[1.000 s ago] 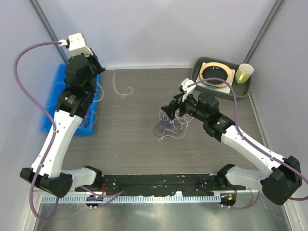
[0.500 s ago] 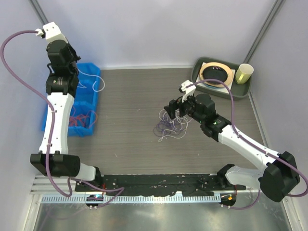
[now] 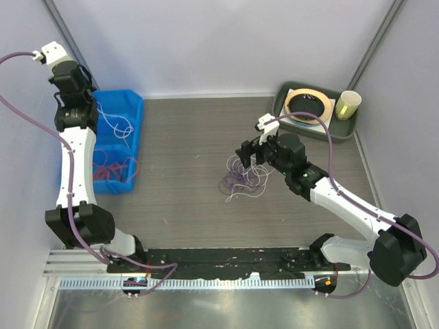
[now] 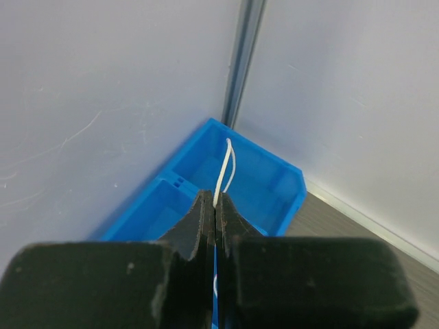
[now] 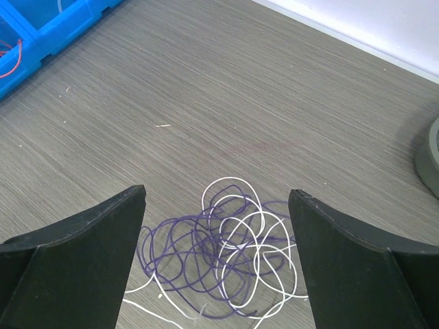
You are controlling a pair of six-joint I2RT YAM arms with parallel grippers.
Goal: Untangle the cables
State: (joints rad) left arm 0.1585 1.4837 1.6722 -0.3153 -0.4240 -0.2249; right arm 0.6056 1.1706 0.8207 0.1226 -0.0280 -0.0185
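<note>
A loose tangle of purple and white cables (image 3: 243,179) lies on the table's middle; the right wrist view shows it between my fingers (image 5: 219,253). My right gripper (image 3: 247,156) hovers open well above it, empty, jaws wide apart (image 5: 216,193). My left gripper (image 3: 84,96) is raised at the far left, shut on one white cable (image 4: 225,164). That cable hangs in loops into the blue bin (image 3: 115,123). Orange-red cables (image 3: 113,168) lie in the bin's near compartment.
The blue bin (image 3: 137,103) stands at the left edge against the wall, also seen in the left wrist view (image 4: 278,192). A green tray (image 3: 282,103) with a dark plate and a pale cup (image 3: 348,104) stands at the back right. Walls close in on three sides.
My left arm has swung left and back, carrying the white cable from the table's far left to over the blue bin. My right gripper has barely moved.
</note>
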